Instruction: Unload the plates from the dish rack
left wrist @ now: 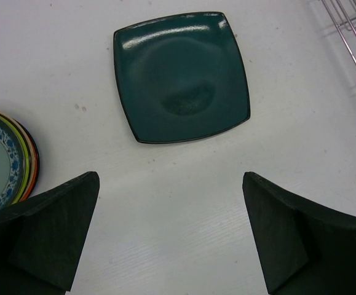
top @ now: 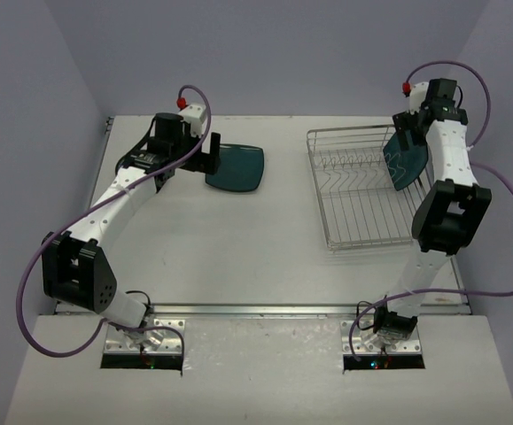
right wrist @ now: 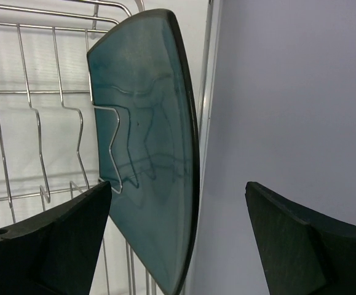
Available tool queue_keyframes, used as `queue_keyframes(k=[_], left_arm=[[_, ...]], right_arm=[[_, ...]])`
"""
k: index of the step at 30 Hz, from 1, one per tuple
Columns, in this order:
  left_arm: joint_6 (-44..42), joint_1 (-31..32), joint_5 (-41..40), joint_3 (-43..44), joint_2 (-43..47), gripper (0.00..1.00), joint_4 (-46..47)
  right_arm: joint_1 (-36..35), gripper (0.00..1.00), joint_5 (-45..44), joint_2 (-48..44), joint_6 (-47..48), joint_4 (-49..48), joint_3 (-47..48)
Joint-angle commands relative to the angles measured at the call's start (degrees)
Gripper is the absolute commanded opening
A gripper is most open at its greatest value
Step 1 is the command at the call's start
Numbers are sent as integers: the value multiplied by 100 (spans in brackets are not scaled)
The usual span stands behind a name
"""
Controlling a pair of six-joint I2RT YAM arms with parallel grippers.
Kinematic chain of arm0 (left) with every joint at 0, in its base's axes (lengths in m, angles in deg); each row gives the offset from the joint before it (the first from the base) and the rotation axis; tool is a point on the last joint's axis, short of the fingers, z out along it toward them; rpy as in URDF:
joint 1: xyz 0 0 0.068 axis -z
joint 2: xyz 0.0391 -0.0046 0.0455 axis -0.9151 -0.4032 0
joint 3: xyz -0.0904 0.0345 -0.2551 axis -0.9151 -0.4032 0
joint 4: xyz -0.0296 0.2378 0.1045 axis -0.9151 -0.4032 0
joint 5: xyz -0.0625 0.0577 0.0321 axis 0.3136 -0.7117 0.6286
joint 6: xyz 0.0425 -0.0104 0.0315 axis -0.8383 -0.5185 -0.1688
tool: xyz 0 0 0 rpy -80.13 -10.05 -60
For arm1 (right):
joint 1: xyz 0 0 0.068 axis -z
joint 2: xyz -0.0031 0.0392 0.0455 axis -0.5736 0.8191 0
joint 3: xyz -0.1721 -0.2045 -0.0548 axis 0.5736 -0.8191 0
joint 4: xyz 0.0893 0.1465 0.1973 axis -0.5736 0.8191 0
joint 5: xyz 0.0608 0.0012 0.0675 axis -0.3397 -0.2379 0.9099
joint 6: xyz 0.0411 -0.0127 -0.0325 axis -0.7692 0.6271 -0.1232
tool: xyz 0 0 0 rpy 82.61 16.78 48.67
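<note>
Black fingers of the left end effector (left wrist: 170, 184) stand spread wide, with bare white surface (top: 265, 248) between them and nothing in their grip. Purple cables (top: 26, 292) loop out from the arm bases at the near edge. Just left of the left-hand finger is a stack of small plates (left wrist: 5, 166), a pale one with a blue flowered rim on top and yellow-green, orange, red and black edges showing under it. Ahead of the fingers, apart from the stack, a dark teal plate (left wrist: 181, 77) lies flat and face up on the surface. It is turned a little, with one edge facing back toward the end effector. Nothing lies between it and the fingers.

On the right side the silver wire rack (top: 358, 208) holds a second teal plate (right wrist: 147, 141) at its far right corner. This one stands on edge, nearly vertical, with its hollow face slanted toward the wrist camera and the inside of the rack. A bent wire tine crosses that face. The rack's rim and the lilac wall (right wrist: 288, 92) lie close on the plate's other side. The right end effector (right wrist: 178, 187) is spread too, one finger over the rack and one on the wall side. The plate's rim shows in the gap between them, and I cannot tell whether either finger touches it.
</note>
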Motion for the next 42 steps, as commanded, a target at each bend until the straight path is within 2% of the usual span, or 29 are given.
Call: queue_keyframes(k=[1, 5, 6, 12, 21, 34, 42], left_arm=[[-21, -35, 2, 25, 228, 100, 366], [-8, -31, 56, 17, 219, 100, 378], [0, -40, 57, 25, 211, 100, 378], [63, -40, 119, -1, 193, 100, 387], [123, -39, 172, 88, 149, 100, 387], [234, -40, 109, 191, 63, 100, 369], [439, -32, 137, 306, -35, 100, 309]], right_arm=[[62, 86, 72, 177, 102, -260, 216], [125, 72, 441, 275, 68, -264, 132], [142, 66, 508, 300, 68, -256, 82], [186, 42, 692, 334, -23, -264, -61], [358, 1, 295, 353, -614, -84, -123], [660, 0, 483, -228, -1392, 265, -35], [660, 0, 1047, -589, -1779, 474, 639]])
